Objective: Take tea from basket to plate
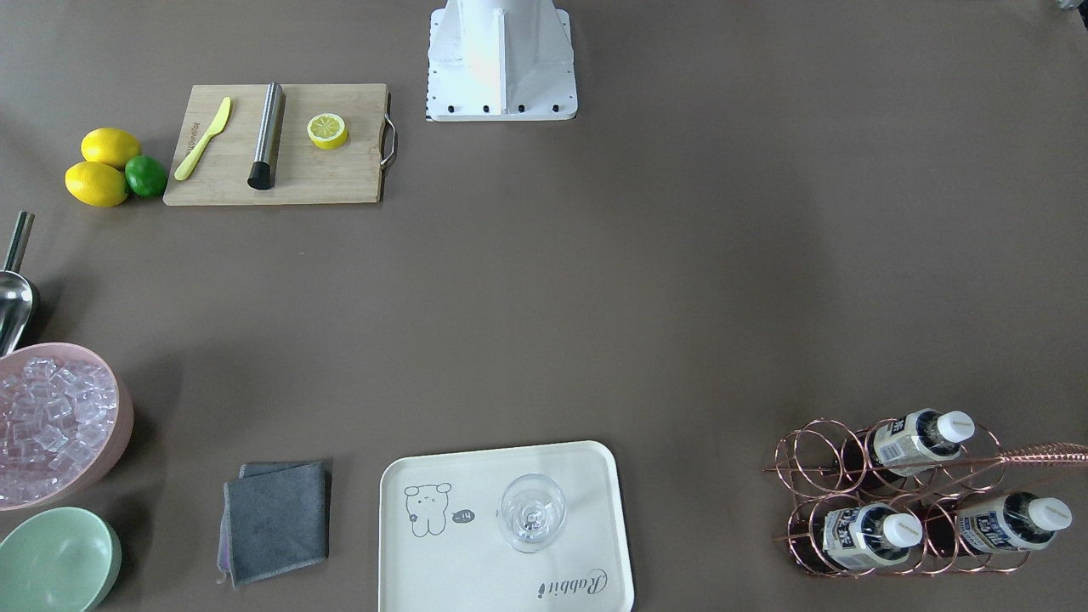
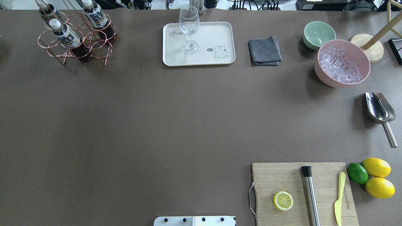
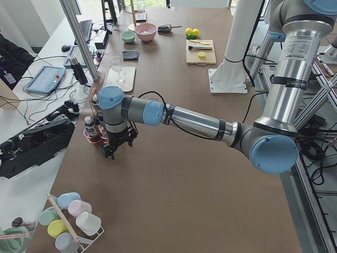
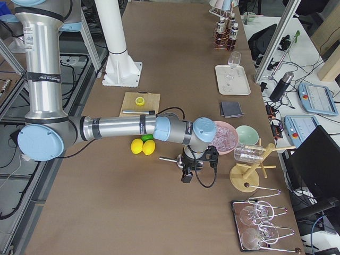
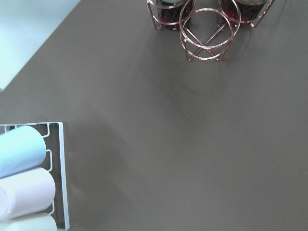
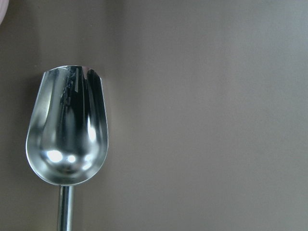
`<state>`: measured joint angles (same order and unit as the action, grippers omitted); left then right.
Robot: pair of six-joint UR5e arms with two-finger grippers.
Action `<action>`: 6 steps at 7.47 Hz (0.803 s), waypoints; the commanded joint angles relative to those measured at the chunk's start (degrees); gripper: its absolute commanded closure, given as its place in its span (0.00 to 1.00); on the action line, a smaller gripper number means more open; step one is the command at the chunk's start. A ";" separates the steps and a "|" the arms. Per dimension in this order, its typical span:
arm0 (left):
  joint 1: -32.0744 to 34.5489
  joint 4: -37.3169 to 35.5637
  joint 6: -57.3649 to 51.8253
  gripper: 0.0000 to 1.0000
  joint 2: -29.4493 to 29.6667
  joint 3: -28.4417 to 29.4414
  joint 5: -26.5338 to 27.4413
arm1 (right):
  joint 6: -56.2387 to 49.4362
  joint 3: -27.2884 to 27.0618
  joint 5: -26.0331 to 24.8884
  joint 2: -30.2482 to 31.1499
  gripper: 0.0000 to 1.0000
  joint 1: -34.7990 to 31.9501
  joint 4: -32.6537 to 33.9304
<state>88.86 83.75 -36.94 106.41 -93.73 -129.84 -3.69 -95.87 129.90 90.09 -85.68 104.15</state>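
Shiny metal scoop (image 6: 67, 127) on brown table (image 6: 207, 115), bowl upward, handle toward the bottom edge.

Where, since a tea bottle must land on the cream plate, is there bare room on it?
The plate is bare on the cartoon-drawing half, between the wine glass and the short rim nearest the grey cloth. A narrower patch lies by the Rabbit script. The middle is crowded by the glass; the table between plate and basket is bare.

A long brown table (image 3: 174, 179) stands beside a cluttered white desk (image 3: 18, 190)
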 commanded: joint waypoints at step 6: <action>-8.42 0.10 -17.71 0.02 20.21 5.04 -1.12 | 0.00 0.16 0.01 0.00 0.00 -0.01 0.00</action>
<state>82.73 83.89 -51.85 121.99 -90.68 -131.20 -3.69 -95.75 129.90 90.09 -85.63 104.15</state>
